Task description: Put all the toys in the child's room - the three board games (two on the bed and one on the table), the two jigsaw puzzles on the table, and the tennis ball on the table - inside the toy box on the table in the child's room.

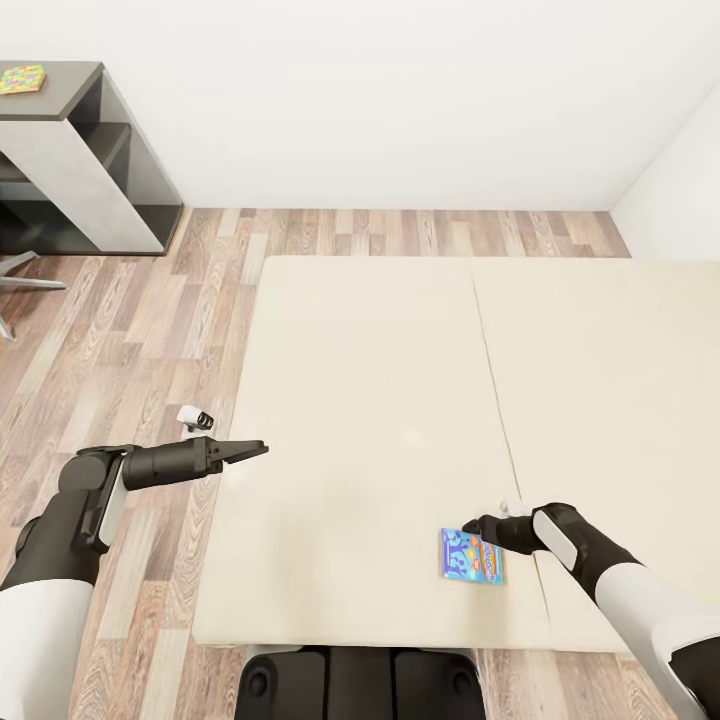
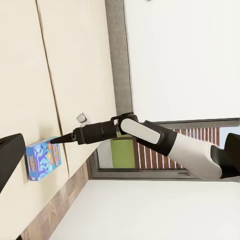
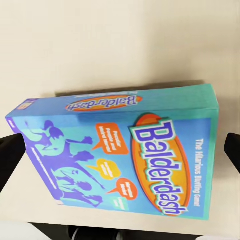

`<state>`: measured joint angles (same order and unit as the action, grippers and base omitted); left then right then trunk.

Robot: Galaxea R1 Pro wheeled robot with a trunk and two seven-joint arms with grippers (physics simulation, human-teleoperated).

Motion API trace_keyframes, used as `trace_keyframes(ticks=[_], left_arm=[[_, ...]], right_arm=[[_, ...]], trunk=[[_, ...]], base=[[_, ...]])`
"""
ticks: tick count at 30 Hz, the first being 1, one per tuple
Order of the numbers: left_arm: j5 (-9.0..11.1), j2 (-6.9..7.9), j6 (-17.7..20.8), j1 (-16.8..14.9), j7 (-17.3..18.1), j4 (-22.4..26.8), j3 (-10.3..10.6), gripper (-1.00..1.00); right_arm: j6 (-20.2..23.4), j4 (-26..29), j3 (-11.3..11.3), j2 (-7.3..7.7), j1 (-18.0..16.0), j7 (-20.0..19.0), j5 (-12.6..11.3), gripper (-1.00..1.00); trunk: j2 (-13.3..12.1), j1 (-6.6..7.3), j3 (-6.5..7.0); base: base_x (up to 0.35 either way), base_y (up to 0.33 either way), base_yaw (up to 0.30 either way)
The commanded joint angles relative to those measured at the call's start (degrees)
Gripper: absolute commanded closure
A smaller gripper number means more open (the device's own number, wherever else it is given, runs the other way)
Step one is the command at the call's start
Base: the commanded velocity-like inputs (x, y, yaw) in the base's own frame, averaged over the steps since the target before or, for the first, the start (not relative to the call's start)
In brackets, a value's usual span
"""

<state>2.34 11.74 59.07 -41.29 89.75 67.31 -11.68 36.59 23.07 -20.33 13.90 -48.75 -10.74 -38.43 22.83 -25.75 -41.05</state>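
Note:
A light blue board game (image 1: 472, 556) lettered "Balderdash" lies flat on the beige bed (image 1: 380, 400), near its front edge. My right gripper (image 1: 488, 528) hovers just above the box's far right corner. In the right wrist view the box (image 3: 125, 155) lies between the two spread fingers (image 3: 10, 157), which do not touch it. My left gripper (image 1: 252, 450) hangs open over the bed's left edge, holding nothing; both of its fingers (image 2: 9, 155) show in the left wrist view, along with the box (image 2: 44, 160). A multicoloured jigsaw puzzle (image 1: 22, 78) lies on a dark-topped unit at the far left.
The dark-topped shelf unit (image 1: 90, 170) stands against the white wall at the back left, with a chair leg (image 1: 20, 265) beside it. Wood-plank floor runs left of and behind the bed. A seam (image 1: 495, 400) splits the mattress in two.

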Motion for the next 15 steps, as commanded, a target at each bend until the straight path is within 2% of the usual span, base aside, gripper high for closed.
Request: trace_keyframes(ticks=[1, 15], left_arm=[[-0.06, 0.0, 0.61, -0.02, 0.25, 0.01, 0.02, -1.0], [-0.07, -0.07, 0.61, -0.02, 0.25, 0.01, 0.07, -1.0]], right_arm=[[0.15, 0.05, -0.22, 0.06, -0.03, -0.25, 0.19, -1.0], [0.13, -0.26, -0.24, 0.07, -0.03, -0.25, 0.21, -1.0]], trunk=[[0.09, -0.03, -0.07], [0.09, -0.03, -0.43]], base=[[0.0, 0.0, 0.0], [0.0, 0.0, 0.0]])
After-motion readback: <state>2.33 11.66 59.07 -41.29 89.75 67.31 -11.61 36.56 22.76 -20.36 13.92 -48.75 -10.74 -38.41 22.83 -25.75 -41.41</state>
